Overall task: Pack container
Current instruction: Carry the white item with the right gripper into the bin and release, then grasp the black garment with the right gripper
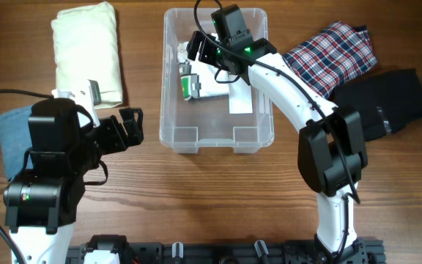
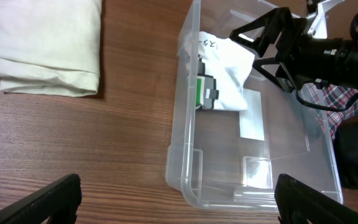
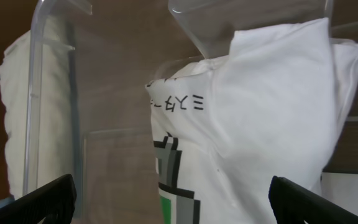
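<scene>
While the clear container [image 1: 215,132] sits on the wooden table [image 1: 196,191] between the two arms, the right gripper [image 1: 200,51] hangs inside its far end with jaws spread wide, gripping nothing, over a folded white shirt [image 2: 229,87] with a green and grey print that lies on the bin's floor, touching a white label [image 2: 252,117]. The left gripper [image 1: 132,126] hovers over the wood just left of the container, jaws wide apart and empty. A cream cloth [image 1: 86,51] lies further left, a plaid cloth [image 1: 332,55] and a black cloth [image 1: 387,103] to the right, and a blue cloth [image 1: 12,139] beside the left arm.
</scene>
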### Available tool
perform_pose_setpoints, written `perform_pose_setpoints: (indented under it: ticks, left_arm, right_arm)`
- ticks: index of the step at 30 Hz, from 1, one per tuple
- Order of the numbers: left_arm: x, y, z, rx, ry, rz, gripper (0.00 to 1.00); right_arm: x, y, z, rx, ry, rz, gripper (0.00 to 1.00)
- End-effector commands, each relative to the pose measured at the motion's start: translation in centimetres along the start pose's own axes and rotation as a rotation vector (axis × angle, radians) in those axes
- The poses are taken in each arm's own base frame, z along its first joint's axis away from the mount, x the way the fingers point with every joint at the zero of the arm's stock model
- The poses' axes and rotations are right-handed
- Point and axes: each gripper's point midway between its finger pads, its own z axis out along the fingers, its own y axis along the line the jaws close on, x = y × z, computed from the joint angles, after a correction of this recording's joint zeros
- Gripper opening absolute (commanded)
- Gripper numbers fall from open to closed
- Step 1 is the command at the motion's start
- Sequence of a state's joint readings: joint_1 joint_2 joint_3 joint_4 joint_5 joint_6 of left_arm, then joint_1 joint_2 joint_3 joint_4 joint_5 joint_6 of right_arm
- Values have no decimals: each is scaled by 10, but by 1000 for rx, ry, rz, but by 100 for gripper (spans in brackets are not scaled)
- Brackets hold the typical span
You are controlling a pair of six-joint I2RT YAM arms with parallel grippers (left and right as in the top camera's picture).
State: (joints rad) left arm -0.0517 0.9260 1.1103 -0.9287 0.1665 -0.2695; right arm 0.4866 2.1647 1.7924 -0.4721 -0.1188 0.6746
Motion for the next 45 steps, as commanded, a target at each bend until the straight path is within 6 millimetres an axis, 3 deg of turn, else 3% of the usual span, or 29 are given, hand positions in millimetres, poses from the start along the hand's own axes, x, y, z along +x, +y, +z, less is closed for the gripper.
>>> perform_pose_setpoints:
  ticks: [1,4,6,7,8,9,10,11,12,13,14,18,21,24,25,29,35,36,38,40,43,45]
  left_arm:
    - [-4,-4,-2,17,-5,-12,100]
    - [-4,-4,-2,17,-5,-12,100]
    - [-4,-4,-2,17,-5,-12,100]
    - [-4,-4,-2,17,-5,-12,100]
    - [-4,-4,-2,17,-5,-12,100]
    - [-4,-4,-2,17,-4,-12,100]
    - [-3,-4,-2,16,-2,-12,100]
    - [-3,-4,-2,16,-1,-13,100]
    - [-3,-4,-2,16,-1,-13,100]
    - [-3,-4,-2,16,-1,-13,100]
    - [-3,-4,-2,16,-2,-13,100]
    - [-3,-4,-2,16,-1,-13,100]
    - [-3,-4,-2,16,0,-13,100]
    - [-3,-4,-2,16,0,-13,100]
    - [-3,-4,-2,15,0,-13,100]
    - [-3,-4,-2,15,0,-27,100]
    - [-3,-4,-2,15,1,-32,100]
    - [-3,-4,-2,15,1,-32,100]
    - [-2,-3,-2,14,4,-32,100]
    - [-2,-3,-2,14,4,-32,100]
    - [-2,-3,-2,14,4,-32,100]
    - [-2,-3,-2,14,4,-32,100]
  right_arm:
    - [-9,-2,-3,25,-21,-71,100]
    - [-27,15,-35,-3,-84,-188,100]
    - [-57,37,-93,-19,-212,-271,100]
    - [-66,40,-111,-15,-254,-291,100]
    - [-88,39,-151,24,-355,-301,100]
    - [-112,22,-194,100,-458,-260,100]
    - [-128,0,-223,153,-511,-221,100]
    - [-136,-21,-237,189,-519,-190,100]
    - [-140,-69,-249,272,-492,-75,100]
    - [-129,-126,-256,363,-421,120,100]
    - [-111,-167,-259,428,-352,280,100]
    - [-29,-299,-258,560,-95,647,100]
    - [31,-364,-245,611,2,776,100]
    - [75,-405,-232,630,23,853,100]
    - [81,-415,-230,631,10,849,100]
    - [85,-439,-218,633,-83,831,100]
    - [92,-456,-193,611,-165,789,100]
    - [92,-457,-190,603,-165,789,93]
    - [81,-454,-185,555,-181,742,58]
    - [61,-445,-182,470,-218,672,6]
    - [28,-420,-193,351,-284,594,4]
    - [-7,-393,-221,278,-373,502,4]
